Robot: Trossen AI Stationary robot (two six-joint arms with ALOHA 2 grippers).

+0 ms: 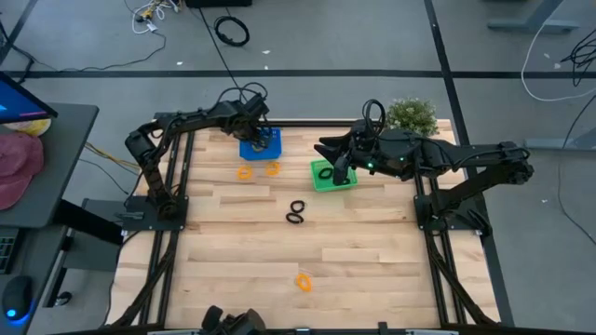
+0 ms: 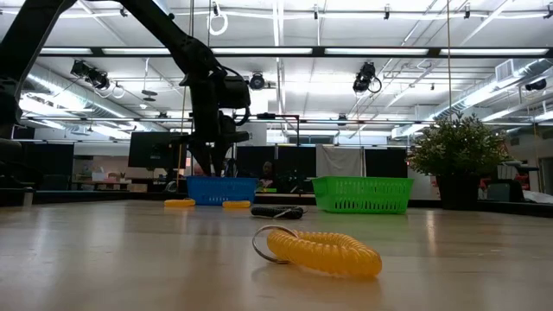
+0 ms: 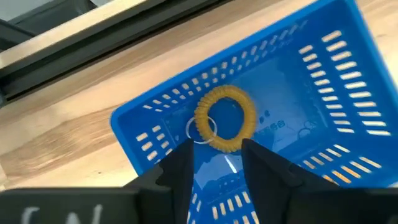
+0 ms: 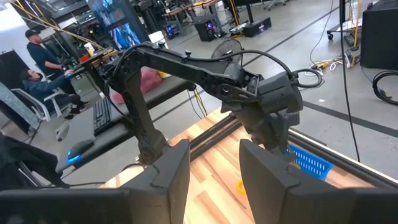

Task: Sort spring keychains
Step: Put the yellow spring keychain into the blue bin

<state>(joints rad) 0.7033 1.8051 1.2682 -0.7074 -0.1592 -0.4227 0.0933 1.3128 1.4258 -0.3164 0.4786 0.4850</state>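
Note:
My left gripper (image 1: 259, 138) hangs open over the blue basket (image 1: 261, 146). In the left wrist view its gripper (image 3: 214, 155) has one orange spring keychain (image 3: 225, 118) just beyond the fingertips, lying inside the blue basket (image 3: 323, 93). My right gripper (image 1: 330, 156) is open and empty above the green basket (image 1: 332, 175); it shows in the right wrist view (image 4: 214, 162). Two orange keychains (image 1: 244, 171) (image 1: 273, 168) lie on the table before the blue basket. Black keychains (image 1: 296, 212) lie at mid-table. One orange keychain (image 1: 304, 281) lies near the front edge, close in the low view (image 2: 321, 250).
A potted plant (image 1: 411, 115) stands at the table's far right corner behind the green basket (image 2: 363, 194). The blue basket (image 2: 221, 190) stands at the far edge. Wood lies between the baskets and the front edge. People sit beyond the table's left side (image 4: 37, 68).

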